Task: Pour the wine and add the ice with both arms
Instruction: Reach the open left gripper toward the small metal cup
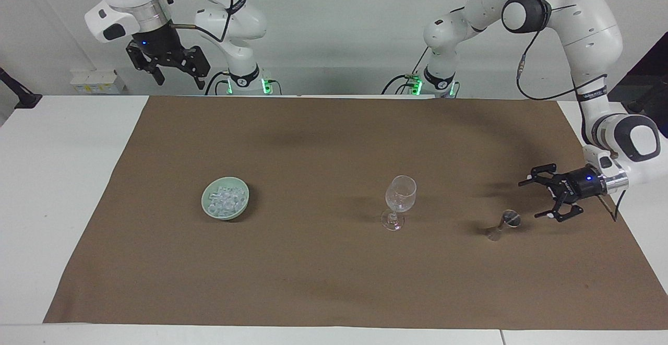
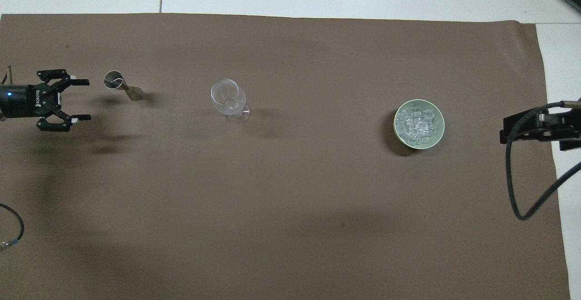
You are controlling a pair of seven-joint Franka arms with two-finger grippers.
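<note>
An empty clear wine glass [image 1: 400, 201] [image 2: 228, 98] stands mid-cloth. A small metal jigger [image 1: 503, 224] [image 2: 121, 86] stands beside it toward the left arm's end. No wine shows, and I cannot tell what the jigger holds. The ice [image 1: 225, 199] [image 2: 418, 122] is heaped in a pale green bowl [image 1: 204, 202] [image 2: 396, 126] toward the right arm's end. My left gripper [image 1: 532, 199] [image 2: 86, 100] is open. It lies level and low over the cloth, its fingers pointing at the jigger and a short gap from it. My right gripper [image 1: 180, 81] [image 2: 540, 127] waits open, high over the table's edge.
A brown cloth [image 1: 313, 282] [image 2: 290, 200] covers most of the white table [image 1: 62, 178]. A black cable [image 2: 515, 186] loops down from the right arm over the cloth's edge. Another cable end [image 2: 11, 234] shows near the left arm.
</note>
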